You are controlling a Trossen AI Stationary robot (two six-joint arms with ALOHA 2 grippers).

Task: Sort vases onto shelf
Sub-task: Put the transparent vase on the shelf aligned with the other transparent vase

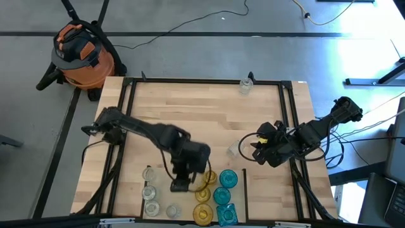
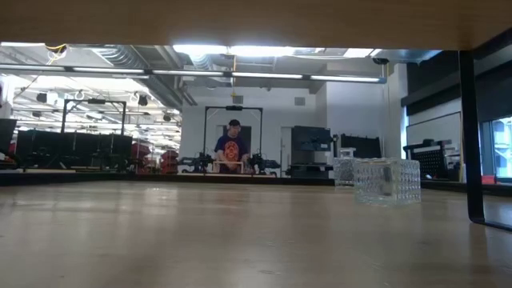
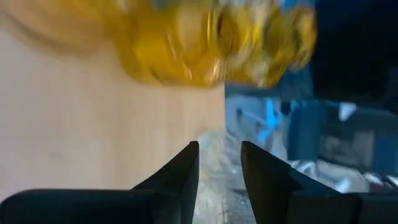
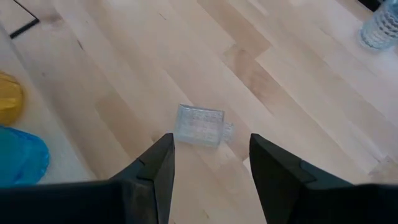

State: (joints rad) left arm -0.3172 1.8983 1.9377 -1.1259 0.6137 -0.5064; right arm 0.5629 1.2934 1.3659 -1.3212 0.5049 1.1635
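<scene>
- I have the left tool [image 1: 180, 185] high over the near edge of the counter [image 1: 190, 114], beside the amber vases [image 1: 204, 180]; its fingers [image 3: 186, 168] stand a little apart with nothing between them.
- My right tool [image 4: 211, 165] hovers toward the counter's right side with its fingers open and empty, well above a clear square vase [image 4: 200, 126] lying on its side.
- The teal vases [image 1: 224, 190] stand next to the amber ones, with clear vases [image 1: 150, 193] in the section to their left.
- Another clear vase [image 1: 245, 84] stands alone at the counter's far edge.
- The shelf is pale wood, split by thin dark lines [image 1: 245, 183].
- Beyond it, an orange shop vacuum [image 1: 81, 54] sits on grey floor; at counter level I see a person [image 2: 232, 144] far back in a bright workshop.
</scene>
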